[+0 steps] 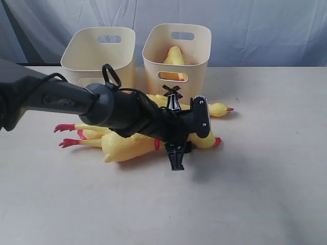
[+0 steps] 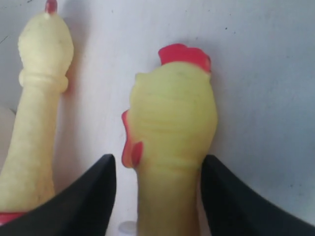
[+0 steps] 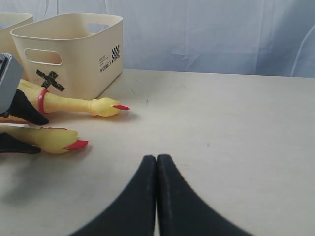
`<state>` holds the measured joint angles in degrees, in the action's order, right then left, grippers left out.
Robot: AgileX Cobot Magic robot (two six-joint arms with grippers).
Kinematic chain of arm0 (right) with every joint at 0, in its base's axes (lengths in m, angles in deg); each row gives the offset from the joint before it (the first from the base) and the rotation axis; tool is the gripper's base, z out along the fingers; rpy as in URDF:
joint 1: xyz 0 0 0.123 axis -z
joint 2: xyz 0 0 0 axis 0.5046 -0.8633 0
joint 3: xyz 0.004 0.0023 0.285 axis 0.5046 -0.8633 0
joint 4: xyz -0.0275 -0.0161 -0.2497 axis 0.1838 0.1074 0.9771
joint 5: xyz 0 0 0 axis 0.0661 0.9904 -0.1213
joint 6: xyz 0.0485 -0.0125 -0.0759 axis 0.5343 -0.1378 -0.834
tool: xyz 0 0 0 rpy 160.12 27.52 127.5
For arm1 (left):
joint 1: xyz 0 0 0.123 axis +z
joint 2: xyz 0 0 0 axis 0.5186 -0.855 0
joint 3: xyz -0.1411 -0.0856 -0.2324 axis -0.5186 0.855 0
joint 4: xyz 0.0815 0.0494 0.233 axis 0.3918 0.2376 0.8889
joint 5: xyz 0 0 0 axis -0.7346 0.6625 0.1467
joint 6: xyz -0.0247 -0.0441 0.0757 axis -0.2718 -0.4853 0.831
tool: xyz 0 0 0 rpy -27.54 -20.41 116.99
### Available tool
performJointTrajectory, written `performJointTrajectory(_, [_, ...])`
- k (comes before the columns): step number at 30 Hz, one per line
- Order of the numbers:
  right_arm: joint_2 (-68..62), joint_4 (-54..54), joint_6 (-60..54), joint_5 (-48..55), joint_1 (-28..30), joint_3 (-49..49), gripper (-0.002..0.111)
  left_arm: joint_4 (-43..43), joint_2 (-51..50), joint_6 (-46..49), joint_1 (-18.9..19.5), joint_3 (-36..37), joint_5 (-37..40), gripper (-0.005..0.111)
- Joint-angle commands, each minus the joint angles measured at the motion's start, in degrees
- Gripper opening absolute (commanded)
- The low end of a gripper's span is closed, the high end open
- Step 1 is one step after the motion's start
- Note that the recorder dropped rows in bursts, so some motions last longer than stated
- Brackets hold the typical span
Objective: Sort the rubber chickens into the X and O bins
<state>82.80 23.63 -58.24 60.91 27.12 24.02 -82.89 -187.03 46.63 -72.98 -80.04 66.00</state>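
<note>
Left gripper: jaws spread, one on either side of the neck of the near chicken, just below its head and not yet closed on it.
Right gripper: jaws pressed together with nothing between them, over the bare desk, well apart from the birds.
Near chicken, position: lying flat on the desk in front of the bins, beside the far chicken.
Handling (judged): soft, light, floppy rubber. Body and legs will probably droop when it is lifted, and the smooth skin may slip.
Grasp site (judged): the narrow neck, where the wider head should stop it sliding out.
Chickens, counted: three visible. Two lie on the desk, and a third chicken is inside the X bin. The arm may hide more.
Bins, counted: two. The mark on the second bin is hidden.
</note>
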Motion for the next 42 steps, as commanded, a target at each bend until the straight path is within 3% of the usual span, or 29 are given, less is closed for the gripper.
performJointTrajectory(1, [0.34, -0.08, -0.17, -0.41, -0.27, 0.12, -0.001, -0.02, 0.00, -0.16, -0.10, -0.11, -0.90, 0.050])
performJointTrajectory(18, [0.34, -0.08, -0.17, -0.41, -0.27, 0.12, -0.001, -1.10, 0.00, -0.16, 1.18, -0.11, -0.20, 0.049])
performJointTrajectory(20, [0.34, -0.08, -0.17, -0.41, -0.27, 0.12, -0.001, -1.10, 0.00, -0.16, 1.18, -0.11, -0.20, 0.045])
performJointTrajectory(30, [0.34, -0.08, -0.17, -0.41, -0.27, 0.12, -0.001, 0.86, 0.00, -0.16, 1.18, -0.11, -0.20, 0.000])
performJointTrajectory(36, [0.34, -0.08, -0.17, -0.41, -0.27, 0.12, -0.001, 0.79, 3.40, -0.59, 1.08, -0.11, -0.07, 0.000])
performJointTrajectory(42, [0.34, -0.08, -0.17, -0.41, -0.27, 0.12, -0.001, 1.60, 9.97, -13.06, 1.08, -0.11, 2.53, 0.000])
